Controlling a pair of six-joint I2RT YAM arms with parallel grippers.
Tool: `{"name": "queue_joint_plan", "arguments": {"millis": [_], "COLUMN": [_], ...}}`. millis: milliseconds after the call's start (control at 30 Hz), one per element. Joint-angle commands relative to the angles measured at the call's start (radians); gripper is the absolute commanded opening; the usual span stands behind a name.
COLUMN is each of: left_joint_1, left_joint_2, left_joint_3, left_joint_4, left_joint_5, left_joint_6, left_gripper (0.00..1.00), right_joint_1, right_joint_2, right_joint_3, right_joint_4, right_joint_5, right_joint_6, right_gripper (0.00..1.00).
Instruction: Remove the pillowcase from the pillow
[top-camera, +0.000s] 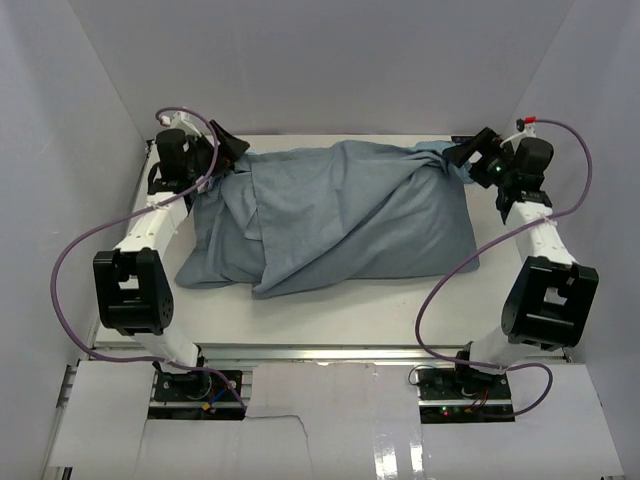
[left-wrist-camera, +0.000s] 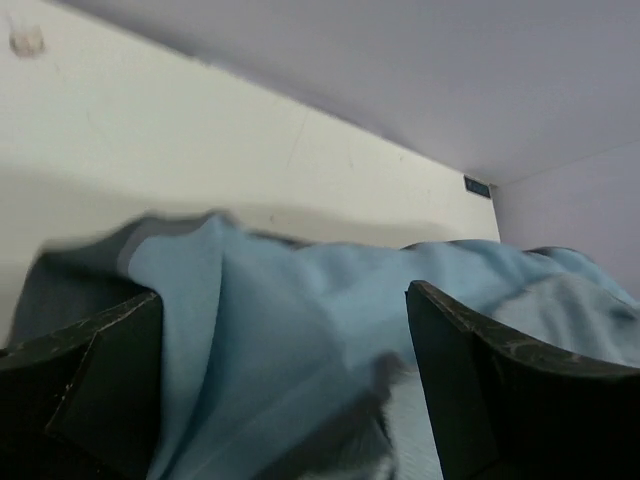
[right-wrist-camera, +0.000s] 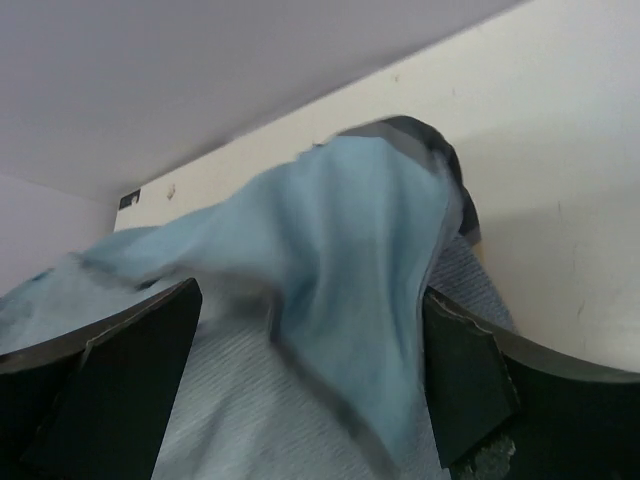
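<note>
The grey-blue pillowcase (top-camera: 340, 215) lies crumpled across the white table, in loose, thin folds, with no pillow to be seen. No stripes show. My left gripper (top-camera: 228, 148) is at the cover's far left corner. In the left wrist view the left gripper (left-wrist-camera: 285, 390) is open, with folds of the pillowcase (left-wrist-camera: 300, 300) between its wide-apart jaws. My right gripper (top-camera: 465, 152) is at the far right corner. In the right wrist view the right gripper (right-wrist-camera: 300, 390) is open too, astride a raised flap of the pillowcase (right-wrist-camera: 350, 260).
The white table (top-camera: 330, 315) is boxed in by grey walls at the back and on both sides. A metal rail (top-camera: 320, 352) runs along the near edge by the arm bases. Purple cables loop beside each arm.
</note>
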Motion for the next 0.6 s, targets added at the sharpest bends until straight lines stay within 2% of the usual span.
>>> {"name": "queue_joint_plan", "arguments": {"millis": [0, 33, 100, 133, 167, 267, 333, 433, 533, 567], "left_joint_1": [-0.005, -0.003, -0.003, -0.005, -0.006, -0.006, -0.006, -0.015, -0.106, -0.132], "left_joint_2": [-0.064, -0.062, -0.07, -0.09, -0.102, -0.145, -0.18, -0.216, -0.269, -0.303], "left_joint_3": [0.181, 0.208, 0.248, 0.241, 0.23, 0.178, 0.122, 0.025, -0.101, -0.136], "left_joint_4": [-0.052, -0.141, -0.214, -0.26, -0.276, -0.323, -0.328, -0.317, -0.317, -0.308], "left_joint_5": [0.028, 0.02, -0.085, -0.139, -0.255, -0.424, -0.414, -0.362, -0.405, -0.431], "left_joint_6": [0.11, 0.122, 0.141, 0.153, 0.154, 0.157, 0.151, 0.138, 0.136, 0.131], "left_gripper": [0.98, 0.98, 0.98, 0.98, 0.98, 0.98, 0.98, 0.95, 0.92, 0.92], "right_joint_1": [0.007, 0.007, 0.01, 0.011, 0.011, 0.018, 0.054, 0.137, 0.363, 0.405], "right_joint_2": [0.016, 0.02, 0.019, 0.013, 0.008, -0.031, -0.085, -0.133, -0.134, -0.13], "right_joint_3": [0.184, 0.209, 0.248, 0.26, 0.28, 0.265, 0.214, 0.125, 0.088, 0.087], "right_joint_4": [-0.033, -0.053, -0.116, -0.13, -0.147, -0.196, -0.172, -0.153, -0.165, -0.194], "right_joint_5": [-0.011, 0.004, 0.058, 0.069, 0.093, 0.078, 0.023, 0.029, 0.091, 0.118], "right_joint_6": [-0.08, -0.089, -0.113, -0.121, -0.139, -0.185, -0.219, -0.311, -0.406, -0.416], "right_gripper": [0.9, 0.9, 0.9, 0.9, 0.9, 0.9, 0.91, 0.92, 0.93, 0.93]}}
